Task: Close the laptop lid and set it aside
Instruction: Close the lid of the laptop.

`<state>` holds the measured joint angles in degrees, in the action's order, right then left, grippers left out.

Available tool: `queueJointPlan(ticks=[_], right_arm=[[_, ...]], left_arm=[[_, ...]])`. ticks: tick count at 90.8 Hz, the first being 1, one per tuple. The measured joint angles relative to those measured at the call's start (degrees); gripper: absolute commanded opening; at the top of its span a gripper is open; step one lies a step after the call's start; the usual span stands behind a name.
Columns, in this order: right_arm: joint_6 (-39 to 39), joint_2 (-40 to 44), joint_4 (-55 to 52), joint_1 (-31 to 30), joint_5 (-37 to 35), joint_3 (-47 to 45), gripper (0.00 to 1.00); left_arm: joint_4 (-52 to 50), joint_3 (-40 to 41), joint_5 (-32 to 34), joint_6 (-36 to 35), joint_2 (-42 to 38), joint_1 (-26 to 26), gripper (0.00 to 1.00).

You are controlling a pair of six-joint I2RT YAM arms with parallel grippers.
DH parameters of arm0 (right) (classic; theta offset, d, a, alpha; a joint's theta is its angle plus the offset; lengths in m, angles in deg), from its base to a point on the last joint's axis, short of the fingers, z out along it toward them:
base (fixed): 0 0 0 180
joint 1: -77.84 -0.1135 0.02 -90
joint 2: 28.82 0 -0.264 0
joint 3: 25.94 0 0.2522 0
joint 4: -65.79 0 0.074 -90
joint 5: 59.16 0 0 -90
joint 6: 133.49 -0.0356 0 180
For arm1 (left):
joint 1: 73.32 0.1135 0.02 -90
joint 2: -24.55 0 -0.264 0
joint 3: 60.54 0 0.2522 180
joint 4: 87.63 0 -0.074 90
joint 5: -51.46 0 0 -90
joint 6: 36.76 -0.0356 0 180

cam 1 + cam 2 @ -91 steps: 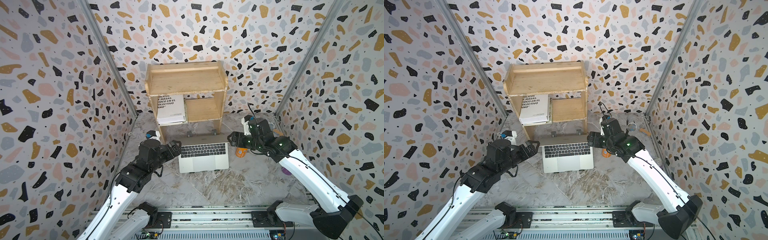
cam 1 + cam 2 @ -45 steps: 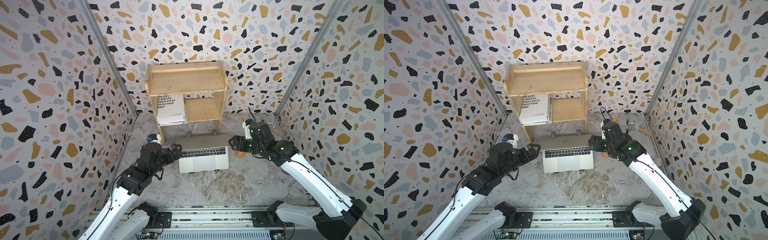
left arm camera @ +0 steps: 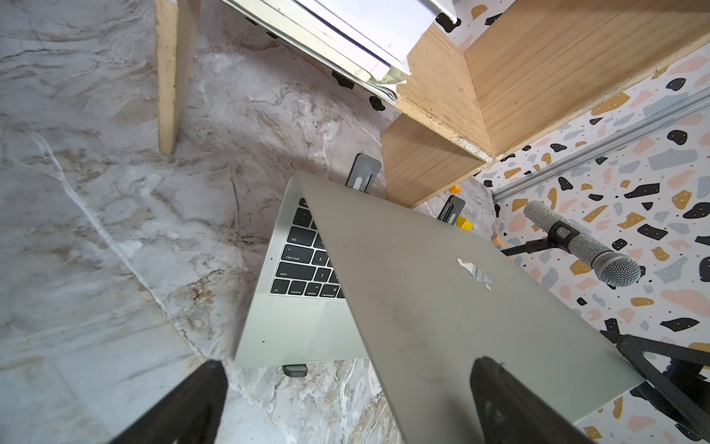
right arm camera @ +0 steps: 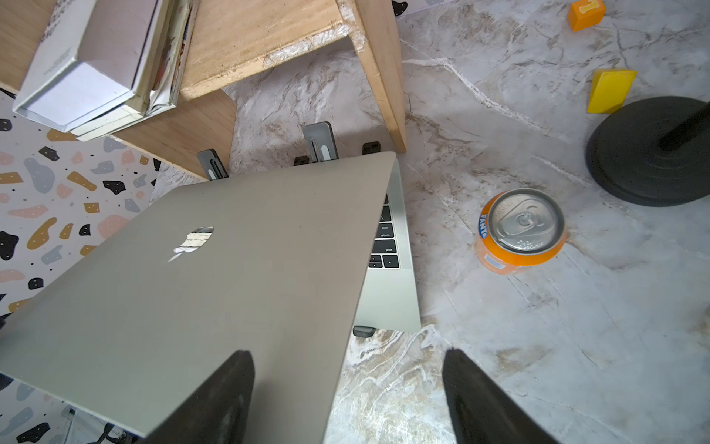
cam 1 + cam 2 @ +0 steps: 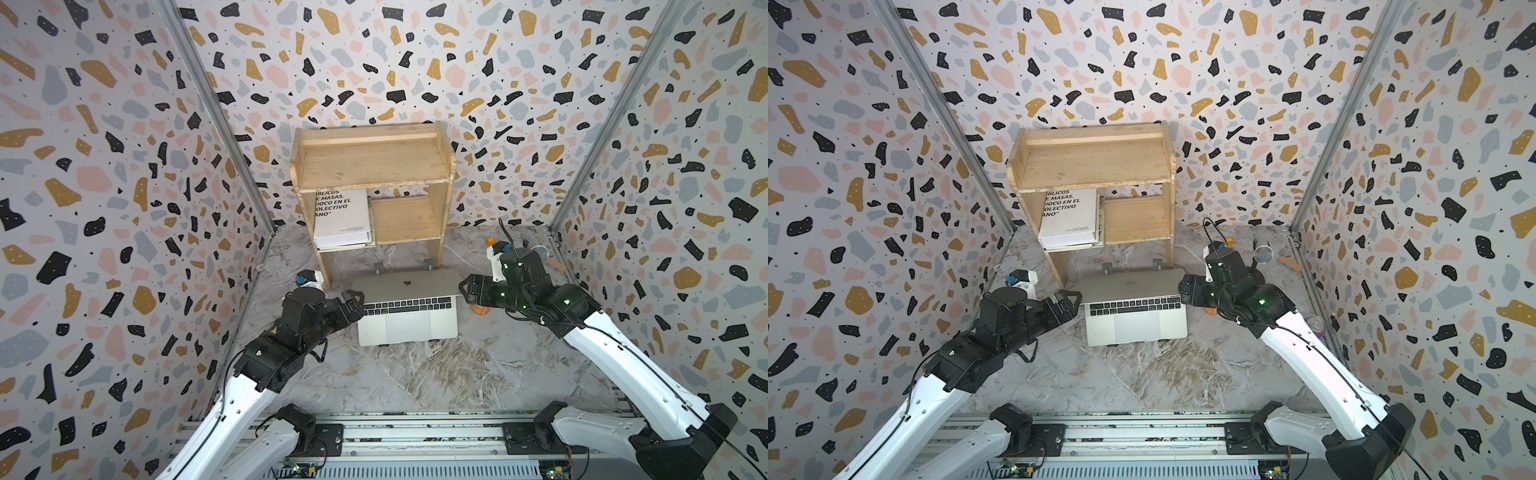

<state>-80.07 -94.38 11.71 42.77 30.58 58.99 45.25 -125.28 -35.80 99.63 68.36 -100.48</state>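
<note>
Dropping fast, the lid (image 5: 406,284) has moved along with both arms: a second ago it stood close to upright with the whole keyboard showing, and now its silver back, logo up, leans over the far rows of keys (image 5: 409,306). Nearer the camera, the trackpad (image 5: 407,328) is uncovered and the laptop (image 5: 370,332) sits mid-bench (image 5: 436,374) where it was, so I judge the closing about half done and the setting aside not yet begun. The left arm (image 5: 249,386) rises from the near left, bends at the elbow and reaches forward and inward to the lid's left edge. The left end effector (image 5: 353,305) is spread wide and grips nothing. In its wrist view one finger (image 3: 511,407) lies over the lid's back and the other (image 3: 184,407) hangs off the side above the bench. The right arm (image 5: 631,365) mirrors this, and the right end effector (image 5: 467,291) is also open and empty, with one finger (image 4: 219,399) over the lid and one (image 4: 480,399) clear of it. Whether the fingers press the shell or only hover I cannot tell. A can (image 4: 520,230) stands just beside the laptop's right side. The shelf (image 5: 370,166) stands close behind the hinge.
</note>
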Motion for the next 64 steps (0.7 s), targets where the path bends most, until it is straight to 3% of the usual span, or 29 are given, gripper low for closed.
queueJointPlan(ticks=[64], right_arm=[[-0.5,1.6,0.0,-0.1,-0.2,-2.2,0.82]], left_arm=[[0.0,2.1,0.8,0.4,-0.8,-0.9,1.0]])
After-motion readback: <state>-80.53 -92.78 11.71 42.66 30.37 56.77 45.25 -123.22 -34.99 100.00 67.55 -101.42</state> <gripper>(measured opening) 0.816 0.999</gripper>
